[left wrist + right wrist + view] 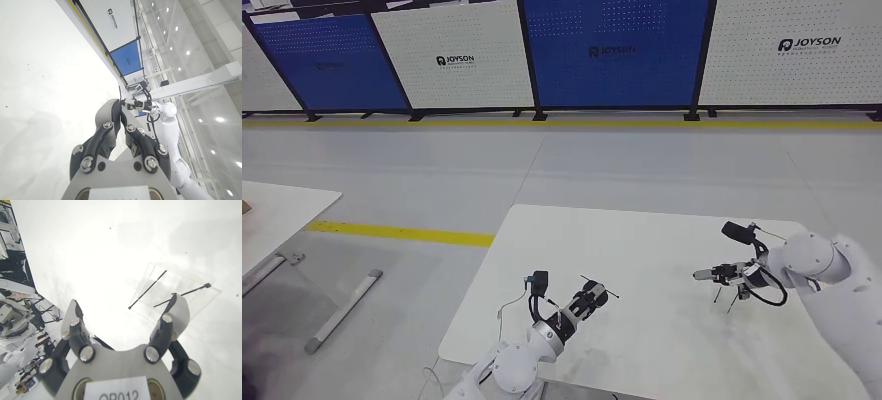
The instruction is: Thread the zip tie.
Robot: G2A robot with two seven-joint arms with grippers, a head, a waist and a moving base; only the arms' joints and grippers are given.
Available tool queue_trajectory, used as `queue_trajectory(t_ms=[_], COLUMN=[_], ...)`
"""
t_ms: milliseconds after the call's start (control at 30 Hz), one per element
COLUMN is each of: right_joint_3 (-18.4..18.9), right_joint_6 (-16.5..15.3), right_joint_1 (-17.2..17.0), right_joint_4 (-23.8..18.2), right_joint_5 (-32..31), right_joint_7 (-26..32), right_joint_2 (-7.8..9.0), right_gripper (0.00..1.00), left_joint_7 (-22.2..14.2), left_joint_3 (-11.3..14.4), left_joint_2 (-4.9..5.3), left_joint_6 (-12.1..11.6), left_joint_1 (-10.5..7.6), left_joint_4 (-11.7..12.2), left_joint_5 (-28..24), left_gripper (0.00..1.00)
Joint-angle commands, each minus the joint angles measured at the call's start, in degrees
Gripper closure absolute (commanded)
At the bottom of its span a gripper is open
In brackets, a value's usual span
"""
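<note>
A white table [662, 250] carries the work, and both arms are held over it, well apart: the left arm over the near edge, the right arm over the far right side.

A clear tray [179, 279] sits on the table just beside the right claw. In the right wrist view one of that claw's fingers [175, 306] stands in front of the tray's near edge.

The left claw [119, 106] is closed. Its two dark pads are pressed together on a thin black tie [119, 92], and a short end of the tie pokes out past the fingertips. From above, the left claw [594, 292] points toward the table's middle, and the held tie [610, 292] crosses it, sticking out on both sides.

The right claw [125, 300] is spread wide with nothing between its fingers. From above, the right claw [712, 278] points back toward the left arm.

Two more black ties lie loose in the tray, apart from each other. The first spare [147, 289] lies slanted with its head at the tray's near corner. The second spare [191, 292] has its head toward the tray's far edge, and its thin end runs close by the right claw's finger
</note>
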Motion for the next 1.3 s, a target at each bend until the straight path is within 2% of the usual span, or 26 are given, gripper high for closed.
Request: queue_trajectory(t_ms=[0,100,167,233,300,333,367,400,433,533,567,667,733,767,800,867,933,1067,1133,1267], right_joint_3=[0.60,1.68,2.62,3.27,3.90,3.96,3.90,3.79,3.71,2.93,2.65,1.62,1.02,0.74,0.40,-0.41,-1.30,-2.72,-3.38,-4.51], right_joint_6=[1.68,4.98,8.34,9.73,11.56,12.41,13.27,13.87,14.24,14.24,14.24,14.24,14.24,14.24,14.24,14.24,14.24,14.24,14.24,14.24], right_joint_1=[-0.61,-1.62,-2.30,-2.90,-3.13,-3.30,-3.33,-3.16,-2.97,-1.63,-1.22,0.38,1.56,2.05,2.47,3.39,4.35,5.90,6.53,7.86], right_joint_4=[-1.02,-3.70,-5.77,-7.43,-8.77,-9.15,-9.51,-9.74,-9.52,-7.62,-6.73,-3.56,-1.44,-0.47,0.45,2.27,4.16,7.21,8.67,12.19], right_joint_5=[-0.54,-2.20,-3.38,-3.94,-4.90,-5.18,-5.55,-5.98,-6.14,-6.54,-6.48,-6.73,-6.84,-7.16,-7.50,-7.96,-8.49,-8.87,-9.08,-9.15], right_joint_7=[-1.07,-0.72,-0.86,0.19,1.54,2.15,2.64,3.31,3.88,5.62,5.79,6.11,6.71,6.71,6.71,6.71,6.71,6.71,6.71,6.71], right_joint_2=[0.26,0.92,1.36,1.74,2.13,2.21,2.26,2.29,2.30,1.97,1.79,1.01,0.48,0.26,0.00,-0.71,-1.47,-2.99,-3.71,-5.25], right_gripper=[0.00,0.00,0.00,0.01,0.22,0.40,0.38,0.40,0.47,0.41,0.43,0.38,0.26,0.23,0.42,0.42,0.48,0.51,0.56,0.54], left_joint_7=[0.00,0.00,0.00,0.00,0.00,0.00,0.00,0.00,0.00,0.00,0.00,0.00,0.00,0.00,0.00,0.00,0.00,0.00,0.00,0.00], left_joint_3=[0.00,0.00,0.00,0.00,0.00,0.00,0.00,0.00,0.00,0.00,0.00,0.00,0.00,0.00,0.00,0.00,0.00,0.00,0.00,0.00], left_joint_2=[0.00,0.00,0.00,0.00,0.00,0.00,0.00,0.00,0.00,0.00,0.00,0.00,0.00,0.00,0.00,0.00,0.00,0.00,0.00,0.00], left_joint_6=[0.00,0.00,0.00,0.00,0.00,0.00,0.00,0.00,0.00,0.00,0.00,0.00,0.00,0.00,0.00,0.00,0.00,0.00,0.00,0.00], left_joint_1=[0.00,0.00,0.00,0.00,0.00,0.00,0.00,0.00,0.00,0.00,0.00,0.00,0.00,0.00,0.00,0.00,0.00,0.00,0.00,0.00], left_joint_4=[0.00,0.00,0.00,0.00,0.00,0.00,0.00,0.00,0.00,0.00,0.00,0.00,0.00,0.00,0.00,0.00,0.00,0.00,0.00,0.00], left_joint_5=[0.00,0.00,0.00,0.00,0.00,0.00,0.00,0.00,0.00,0.00,0.00,0.00,0.00,0.00,0.00,0.00,0.00,0.00,0.00,0.00], left_gripper=[1.00,1.00,1.00,1.00,1.00,1.00,1.00,1.00,1.00,1.00,1.00,1.00,1.00,1.00,1.00,1.00,1.00,1.00,1.00,1.00])
